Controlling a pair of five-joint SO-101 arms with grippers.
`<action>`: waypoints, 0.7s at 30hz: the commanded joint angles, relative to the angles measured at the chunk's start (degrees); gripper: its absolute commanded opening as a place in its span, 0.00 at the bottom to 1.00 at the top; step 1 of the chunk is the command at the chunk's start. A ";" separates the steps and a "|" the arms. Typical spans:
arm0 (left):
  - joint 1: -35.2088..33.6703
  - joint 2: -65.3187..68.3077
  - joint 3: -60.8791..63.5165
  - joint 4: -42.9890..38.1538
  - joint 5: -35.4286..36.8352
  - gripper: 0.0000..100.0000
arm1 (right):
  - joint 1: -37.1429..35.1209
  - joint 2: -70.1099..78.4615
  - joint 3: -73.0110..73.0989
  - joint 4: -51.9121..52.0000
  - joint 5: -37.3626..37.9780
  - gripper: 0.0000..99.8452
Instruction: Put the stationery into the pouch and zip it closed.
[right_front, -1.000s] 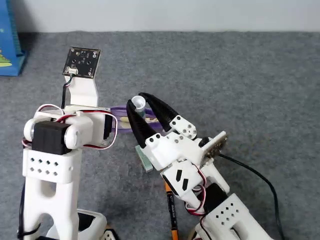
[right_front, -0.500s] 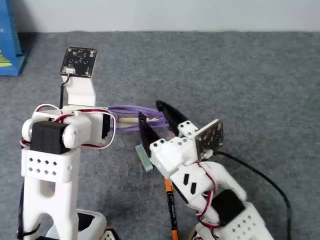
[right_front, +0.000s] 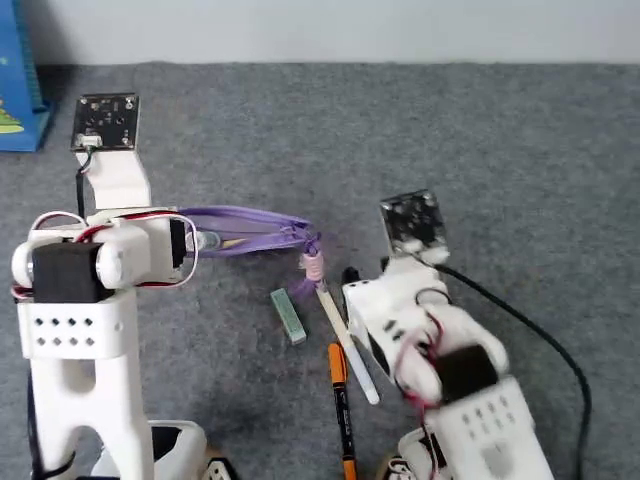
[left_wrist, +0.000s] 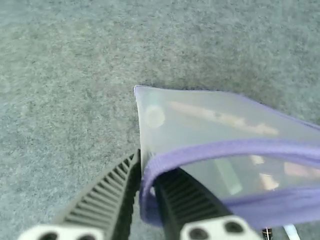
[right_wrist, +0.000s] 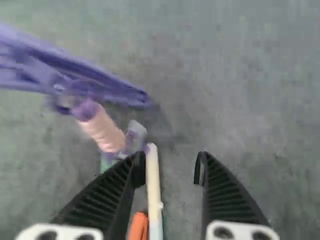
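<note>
Pouch (right_front: 250, 232), purple and clear, near the middle of the grey bench (right_front: 500, 150), pinched tight at its 9 o'clock end by left hand (left_wrist: 146, 172). Right hand (right_wrist: 170, 160) half open, holding nothing. White pen (right_front: 345, 345), orange pen (right_front: 342, 410) and green eraser (right_front: 290, 315) at 6 o'clock of the zip end.

1. Centre left: purple pouch (right_front: 250, 228), stretched sideways from under the left arm (right_front: 95, 270), pink zip charm (right_front: 313, 265) at its right end.
2. Just below: green eraser (right_front: 290, 315), white pen (right_front: 354, 362) and orange pen (right_front: 342, 400) on the grey table (right_front: 520, 150).
3. Lower right: right arm (right_front: 440, 360), beside the pens.
4. Upper left edge: blue box (right_front: 18, 90).
</note>
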 joint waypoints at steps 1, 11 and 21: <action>-0.53 -0.62 -0.84 0.35 0.53 0.01 | 0.75 11.21 -0.88 -3.30 0.35 0.15; -0.53 -0.62 1.27 0.00 0.53 0.01 | -0.40 34.86 -1.05 -18.24 0.70 0.15; -0.62 -0.62 1.27 0.00 0.53 0.01 | -4.09 47.96 -1.05 -28.97 0.44 0.15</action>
